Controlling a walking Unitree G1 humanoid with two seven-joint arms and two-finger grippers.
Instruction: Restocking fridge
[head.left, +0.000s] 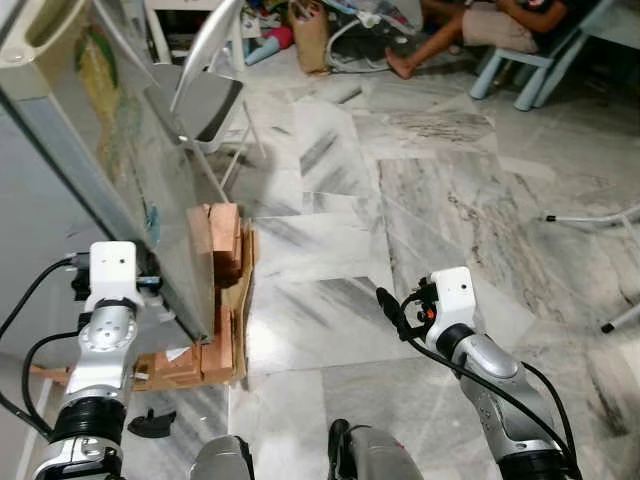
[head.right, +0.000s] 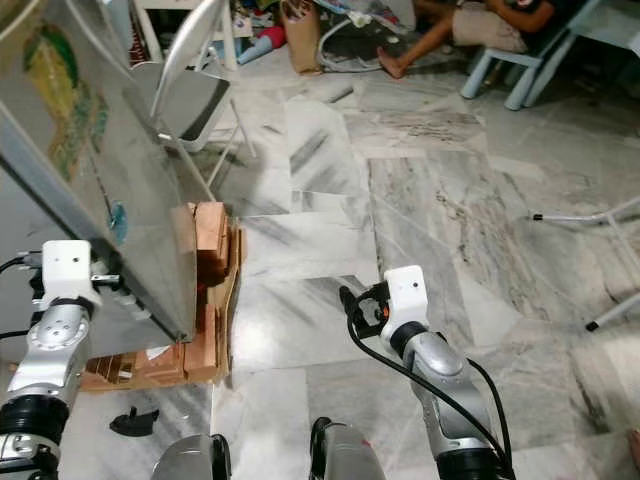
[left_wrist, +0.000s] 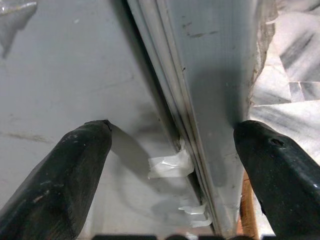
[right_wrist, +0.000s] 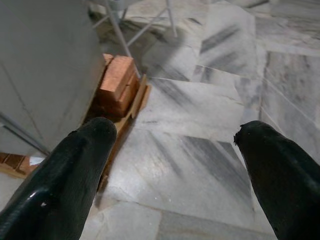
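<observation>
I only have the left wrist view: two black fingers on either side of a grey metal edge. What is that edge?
Observer: It looks like the free edge of the tall grey fridge door. Your left hand straddles it low down, fingers open.
Operator: Is the right hand carrying anything?
Observer: No. The right hand is open and empty, held above the grey-veined marble floor.
Operator: What is beyond the door?
Observer: A grey folding metal chair stands just past it.
</observation>
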